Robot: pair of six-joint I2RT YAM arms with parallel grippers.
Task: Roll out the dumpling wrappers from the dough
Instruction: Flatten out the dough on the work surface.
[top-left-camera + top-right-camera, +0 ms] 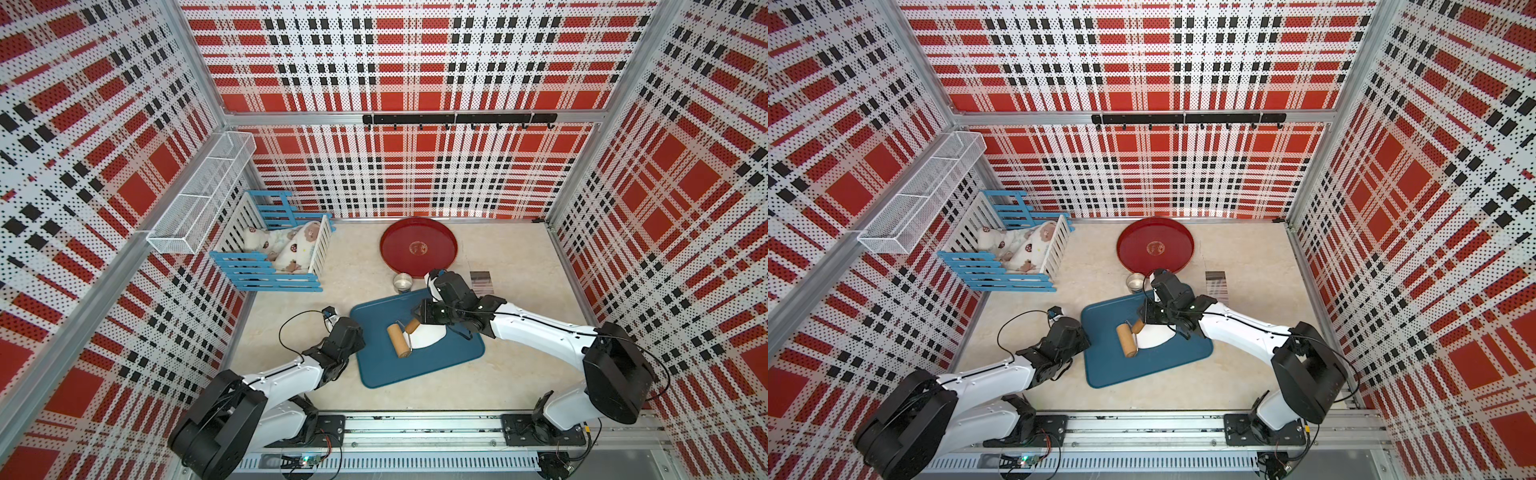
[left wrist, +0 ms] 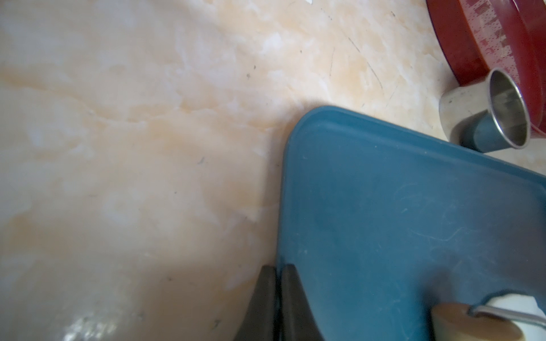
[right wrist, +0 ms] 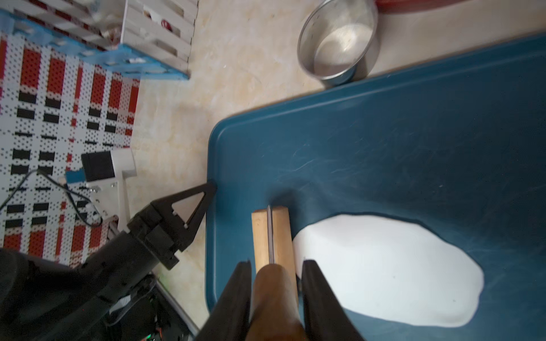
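The dough [image 1: 428, 334] [image 1: 1156, 334] [image 3: 384, 271] lies as a flat, uneven white sheet on a blue mat [image 1: 415, 374] [image 1: 1142, 370] [image 2: 384, 206] [image 3: 384, 133]. My right gripper [image 1: 417, 316] [image 3: 276, 262] is shut on the brown handle of a wooden rolling pin [image 1: 400, 340] [image 1: 1127, 340] [image 3: 273, 233], whose roller rests at the sheet's left end. At the mat's left edge, my left gripper [image 1: 357, 332] [image 2: 279, 267] is shut, tips on the rim. Dumpling wrappers are out of view.
A small metal ring cup [image 1: 403, 282] [image 2: 484, 118] [image 3: 339, 44] stands just behind the mat. Beyond it a round red tray [image 1: 419, 248] [image 1: 1155, 248] sits by the back wall. A blue and white toy crib [image 1: 274, 253] fills the back left corner.
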